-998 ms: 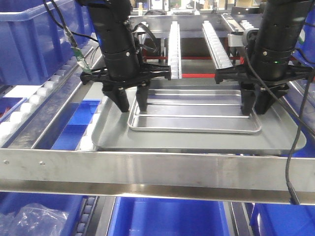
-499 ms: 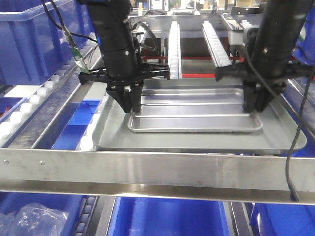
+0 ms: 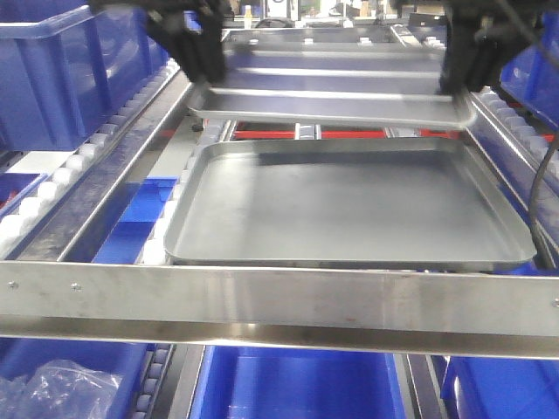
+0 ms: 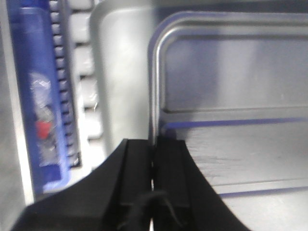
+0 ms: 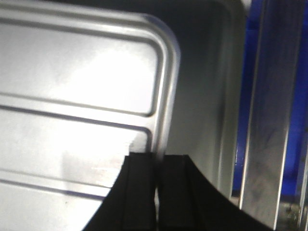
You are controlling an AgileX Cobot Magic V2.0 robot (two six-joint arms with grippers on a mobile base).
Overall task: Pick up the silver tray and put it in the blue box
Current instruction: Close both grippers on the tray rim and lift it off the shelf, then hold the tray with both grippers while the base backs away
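The silver tray (image 3: 327,100) hangs level above the larger grey tray (image 3: 349,209), carried by its two short ends so it cannot tip (a one-sided hold probably would). The left end effector (image 4: 154,147) and right end effector (image 5: 156,161) point downward, each pinched tight on the rim.

1. A steel roller rack carries everything; its front crossbar (image 3: 279,301) runs just in front of the large grey tray (image 3: 349,209).
2. The grey tray lies flat on the rack, its floor bare.
3. A lane of white rollers (image 3: 52,188) slopes along to the left of the grey tray.
4. More white rollers (image 3: 155,251) show under the tray's left front corner.
5. A steel side rail (image 3: 511,140) runs along the tray's right edge.
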